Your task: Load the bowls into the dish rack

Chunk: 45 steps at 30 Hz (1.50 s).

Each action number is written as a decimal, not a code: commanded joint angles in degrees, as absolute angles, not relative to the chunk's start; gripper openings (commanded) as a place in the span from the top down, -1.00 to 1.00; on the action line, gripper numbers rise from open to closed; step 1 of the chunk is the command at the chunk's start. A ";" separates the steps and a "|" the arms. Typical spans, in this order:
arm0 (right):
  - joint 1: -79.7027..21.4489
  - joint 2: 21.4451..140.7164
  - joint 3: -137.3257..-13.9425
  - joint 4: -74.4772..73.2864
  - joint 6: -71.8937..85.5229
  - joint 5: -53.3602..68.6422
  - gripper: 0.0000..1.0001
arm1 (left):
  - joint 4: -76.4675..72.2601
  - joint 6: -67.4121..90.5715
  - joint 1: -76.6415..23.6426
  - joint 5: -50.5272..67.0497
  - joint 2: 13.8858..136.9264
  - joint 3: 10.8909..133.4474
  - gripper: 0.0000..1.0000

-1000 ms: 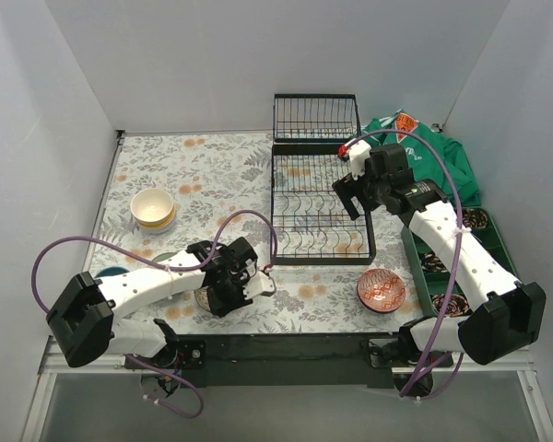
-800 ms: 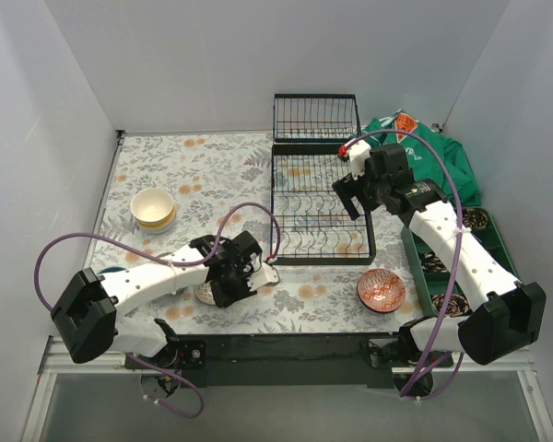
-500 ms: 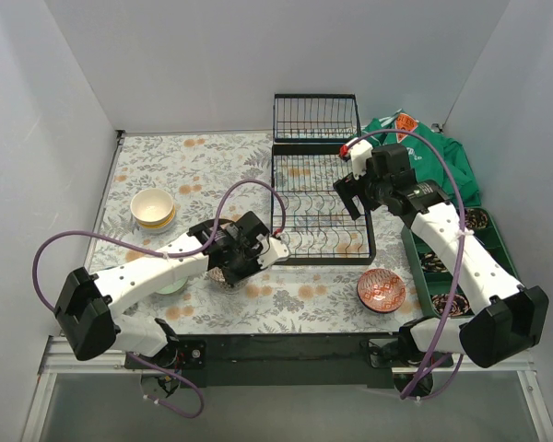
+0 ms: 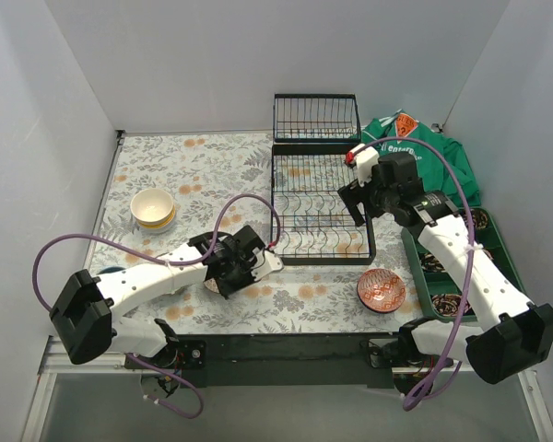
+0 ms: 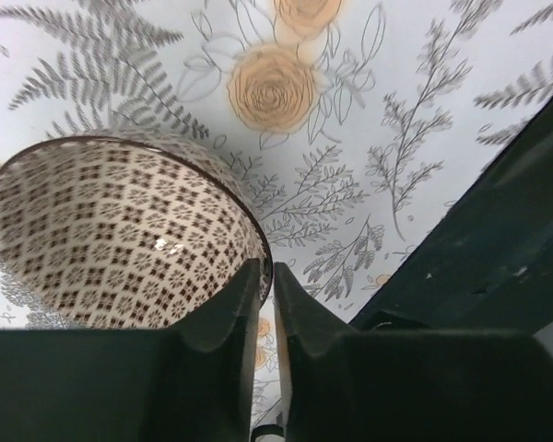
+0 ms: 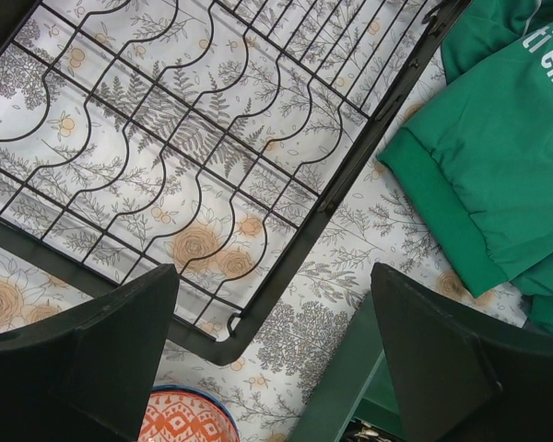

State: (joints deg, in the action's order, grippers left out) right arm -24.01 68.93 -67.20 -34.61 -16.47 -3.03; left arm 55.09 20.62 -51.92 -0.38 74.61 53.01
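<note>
Two stacked bowls (image 4: 153, 206), cream over yellow, sit at the left of the table (image 4: 212, 166), well apart from either arm. Right of them, the left tool (image 5: 264, 273) is pinched nearly together on the rim of the brown patterned bowl (image 5: 111, 235), one finger inside the wall and one outside. Whether the bowl touches the table I cannot tell. The coming move, as I judge it, turns on this: the dish rack (image 4: 323, 261) lies just right of this bowl and a little farther from the bases, with its near-left corner closest. Its long axis runs away from the robot, with the curved slots in rows across it. The held bowl would need to go right and away, then be turned on edge to stand in a slot. Farther right, the right tool (image 6: 272, 276) hovers over the rack's right rim, fingers wide apart and nothing between them. The red patterned bowl (image 4: 382, 291) lies on the table near that arm, just in front of the rack's near-right corner.
</note>
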 commanded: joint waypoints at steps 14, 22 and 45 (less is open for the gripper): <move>-23.03 63.81 -62.93 -34.01 -15.64 -2.64 -0.86 | 47.81 19.51 -51.68 -10.46 71.80 44.56 0.52; -23.03 64.07 -62.67 -33.31 -15.56 -2.02 -0.86 | 49.48 19.34 -51.68 -10.37 71.37 45.25 0.98; -9.85 63.37 -63.72 -35.77 -10.46 -3.87 -0.85 | 55.28 24.60 -51.68 2.09 103.69 111.15 1.00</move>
